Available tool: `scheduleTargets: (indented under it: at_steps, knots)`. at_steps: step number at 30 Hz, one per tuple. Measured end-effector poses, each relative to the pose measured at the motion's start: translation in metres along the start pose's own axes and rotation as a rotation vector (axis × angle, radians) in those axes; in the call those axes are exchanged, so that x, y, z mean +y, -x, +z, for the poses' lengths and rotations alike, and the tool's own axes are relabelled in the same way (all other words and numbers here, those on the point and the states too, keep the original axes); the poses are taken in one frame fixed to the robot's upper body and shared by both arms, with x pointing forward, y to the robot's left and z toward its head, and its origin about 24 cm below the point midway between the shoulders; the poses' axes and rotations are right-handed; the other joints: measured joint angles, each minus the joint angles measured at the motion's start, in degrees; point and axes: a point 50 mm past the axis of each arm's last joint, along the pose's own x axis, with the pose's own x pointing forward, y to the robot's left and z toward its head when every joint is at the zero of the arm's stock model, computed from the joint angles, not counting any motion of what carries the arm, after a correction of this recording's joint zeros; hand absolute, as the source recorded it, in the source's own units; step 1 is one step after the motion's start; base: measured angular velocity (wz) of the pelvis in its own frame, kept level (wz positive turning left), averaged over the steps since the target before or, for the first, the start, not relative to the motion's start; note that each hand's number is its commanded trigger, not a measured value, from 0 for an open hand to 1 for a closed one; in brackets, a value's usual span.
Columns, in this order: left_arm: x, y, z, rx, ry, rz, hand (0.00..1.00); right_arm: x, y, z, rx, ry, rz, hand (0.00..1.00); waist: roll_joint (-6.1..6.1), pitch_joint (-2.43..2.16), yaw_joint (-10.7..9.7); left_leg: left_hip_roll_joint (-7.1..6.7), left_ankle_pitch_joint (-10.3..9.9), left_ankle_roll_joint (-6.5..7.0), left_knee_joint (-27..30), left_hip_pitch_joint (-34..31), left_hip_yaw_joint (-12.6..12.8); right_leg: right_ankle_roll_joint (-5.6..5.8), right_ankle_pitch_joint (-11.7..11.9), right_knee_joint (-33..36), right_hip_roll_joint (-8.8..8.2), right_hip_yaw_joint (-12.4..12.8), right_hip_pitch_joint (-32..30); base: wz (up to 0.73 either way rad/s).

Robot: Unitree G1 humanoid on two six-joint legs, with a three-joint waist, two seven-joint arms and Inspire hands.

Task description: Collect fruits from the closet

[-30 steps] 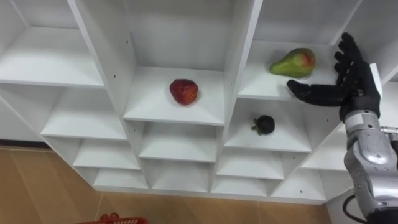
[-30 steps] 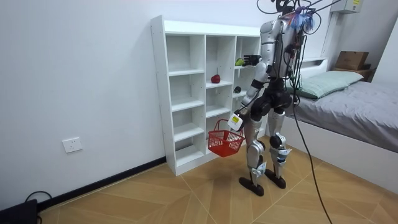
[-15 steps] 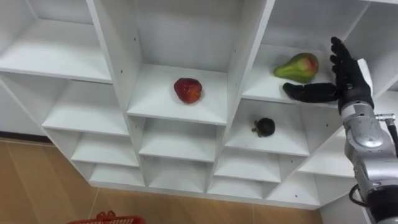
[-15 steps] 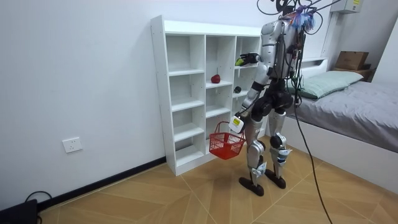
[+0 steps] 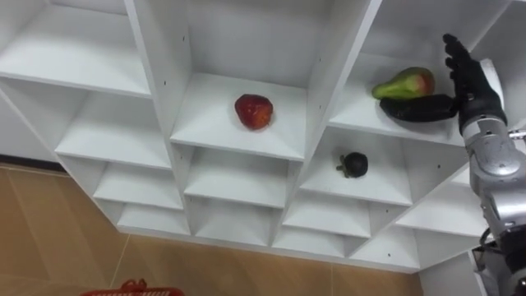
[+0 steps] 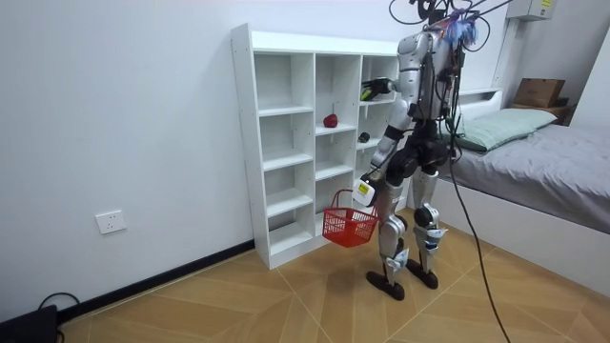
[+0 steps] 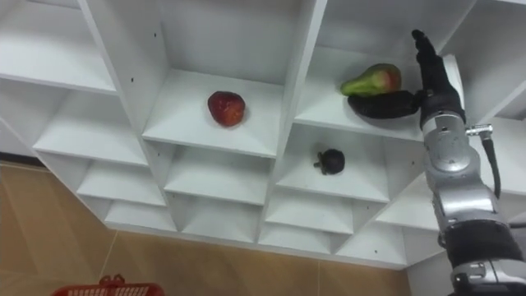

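My right hand (image 5: 475, 97) is open: fingers (image 5: 460, 62) straight up, thumb flat along the shelf, right against the front of the green-red pear (image 5: 403, 82), nothing gripped. A second ago the hand was farther right of it. Pear lies in the closet's (image 5: 246, 140) upper right compartment. Left hand (image 6: 366, 188) holds red basket (image 6: 348, 227).

The white cubby shelf unit (image 5: 238, 140) carries three fruits, each on its own board. A green-and-red pear (image 5: 403, 84) lies just left of the right hand (image 5: 472, 94)'s upright fingers (image 5: 457, 56), close above the thumb. A dark mangosteen (image 5: 353, 164) sits one compartment below the fingers. A red apple (image 5: 253, 111) lies one column to their left, well apart.
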Motion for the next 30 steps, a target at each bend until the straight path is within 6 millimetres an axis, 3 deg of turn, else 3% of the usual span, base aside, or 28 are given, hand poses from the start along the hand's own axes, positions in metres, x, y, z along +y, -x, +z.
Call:
scheduleTargets:
  at_steps: [6,11,20,27,28,29,30]
  knots:
    - [0.001,0.0,0.0,0.009,-0.002,0.001,1.0,0.0,0.0,-0.002,0.019,0.006,0.014,0.0,-0.19,-0.06,-0.21,-0.02,0.0,0.0,-0.04,-0.09,-0.09,0.0,0.0,-0.03,-0.01,-0.14,-0.01,0.0]
    - [0.004,0.0,-0.001,0.017,-0.001,0.01,1.0,0.001,0.0,-0.006,0.049,0.009,0.054,0.0,-1.01,-0.52,-0.19,-0.03,0.0,0.0,0.0,-0.11,-0.15,0.0,0.0,-0.03,-0.04,-0.32,0.08,0.01]
    - [0.006,0.0,0.003,0.013,-0.006,0.016,1.0,0.001,-0.003,-0.016,0.117,0.004,0.182,0.0,-1.36,-0.07,-0.23,0.04,-0.01,0.04,1.2,-1.16,-0.94,-0.11,0.36,-0.02,0.07,-1.09,0.01,0.04]
    - [0.006,-0.001,0.007,0.01,-0.006,0.011,1.0,-0.007,-0.005,-0.016,0.126,0.017,0.217,0.0,-1.45,-0.12,-0.11,0.4,0.0,0.02,1.96,-2.07,-1.26,-0.32,0.71,-0.01,0.28,-1.48,-0.78,0.02]
    - [0.006,-0.001,0.007,0.011,-0.006,0.01,1.0,-0.007,-0.005,-0.015,0.123,0.02,0.222,0.47,-1.47,-0.14,-0.13,0.4,0.01,0.01,1.96,-2.06,-1.24,-0.34,0.77,-0.01,0.31,-1.47,-0.76,0.0]
    - [0.006,-0.001,0.007,0.013,-0.006,0.009,1.0,-0.007,-0.006,-0.015,0.123,0.022,0.229,0.82,-1.24,0.02,-0.2,0.39,0.01,0.01,2.0,-2.03,-1.25,-0.34,0.78,-0.04,0.32,-1.49,-0.75,0.0]
    - [0.006,-0.001,0.007,0.013,-0.006,0.009,1.0,-0.008,-0.006,-0.014,0.123,0.024,0.233,1.0,-1.25,0.02,-0.18,0.4,0.01,0.01,2.01,-2.02,-1.25,-0.34,0.79,-0.07,0.34,-1.46,-0.76,0.0]
